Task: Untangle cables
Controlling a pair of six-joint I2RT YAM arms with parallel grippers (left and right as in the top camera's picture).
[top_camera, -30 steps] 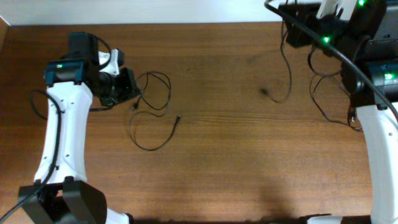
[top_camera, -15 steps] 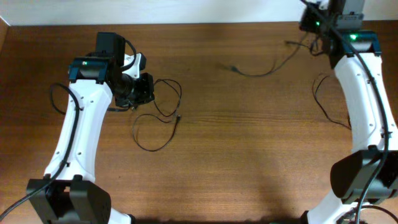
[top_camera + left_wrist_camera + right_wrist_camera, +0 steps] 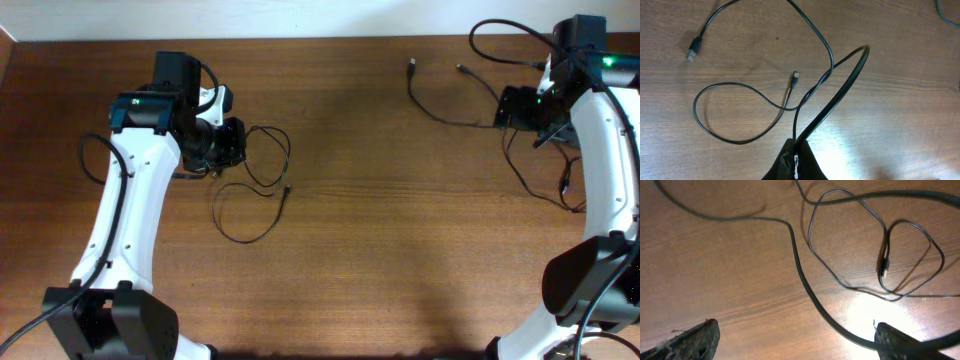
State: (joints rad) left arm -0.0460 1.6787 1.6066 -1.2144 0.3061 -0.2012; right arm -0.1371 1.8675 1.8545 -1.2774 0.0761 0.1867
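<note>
The left tool (image 3: pixel 794 152) is pinched together on the left-hand thin black flexible cable (image 3: pixel 830 97), which enters its closed tips in the left wrist view and rises off the brown wooden counter (image 3: pixel 380 250) in a stiff arc before bending back down. Holding one strand lifted like this probably serves to draw it clear of the slack below, so that the crossing shows and can be pulled open. The rest of that cable lies on the left half of the counter just beside the tool, sprawled in one open loop with a strand crossing it near the small plug end (image 3: pixel 795 77), while a larger flat plug (image 3: pixel 692 50) lies apart toward the upper left of that view. The right tool (image 3: pixel 796 332) hangs with its fingers (image 3: pixel 697 337) spread wide, gripping nothing, high over the right-hand thin black flexible cable (image 3: pixel 801 272), which lies at the far right of the counter near the back edge, well apart from the other one. One strand of it runs between the spread fingers, and beyond it lie loose loops with a plug end (image 3: pixel 885 270) inside one of them. The wide spread comes from just having let go of that cable, and each cable seems kept to its own side so that neither snags the other
</note>
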